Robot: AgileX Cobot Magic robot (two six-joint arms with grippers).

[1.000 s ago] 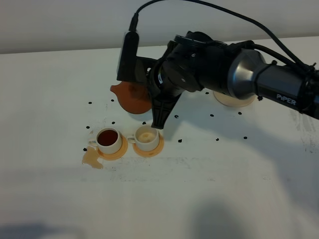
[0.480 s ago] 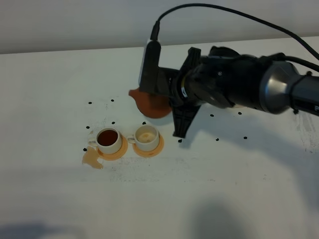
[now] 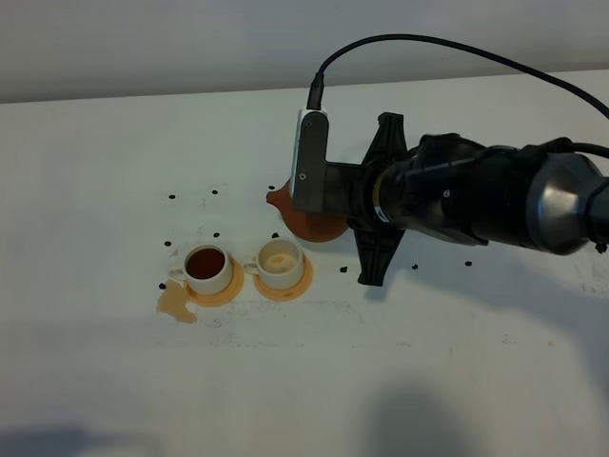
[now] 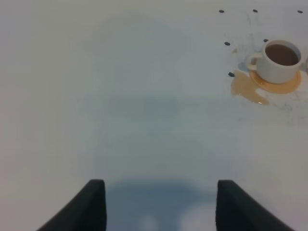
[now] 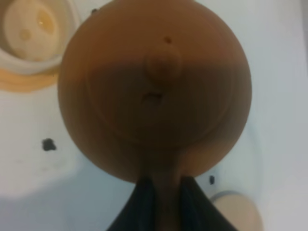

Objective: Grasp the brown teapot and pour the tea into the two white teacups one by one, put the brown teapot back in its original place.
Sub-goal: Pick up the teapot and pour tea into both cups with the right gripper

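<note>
The brown teapot [image 3: 303, 223] hangs just above the table, right of and behind the two white teacups, its spout pointing left. My right gripper [image 5: 167, 208] is shut on its loop handle, and the lid knob [image 5: 162, 62] faces the wrist camera. The left teacup [image 3: 206, 267] is full of dark tea. The right teacup [image 3: 280, 262] shows a pale, tan-stained inside [image 5: 30, 28]. Both stand on orange coasters. A pale cream round edge [image 5: 239, 212], probably the original place, peeks out past the teapot; in the high view the arm hides it. My left gripper [image 4: 161, 208] is open over bare table, far from the full teacup [image 4: 281, 58].
A tan puddle of spilled tea [image 3: 176, 304] lies at the front left of the left coaster [image 4: 281, 85]. Small black dots [image 3: 171, 197] are scattered over the white table. The bulky right arm [image 3: 476, 195] reaches in from the right edge, with its cable arching above.
The right arm has carried the teapot to the right, away from above the teacups, and turned it back towards level. The teacups and the spill are unchanged.
</note>
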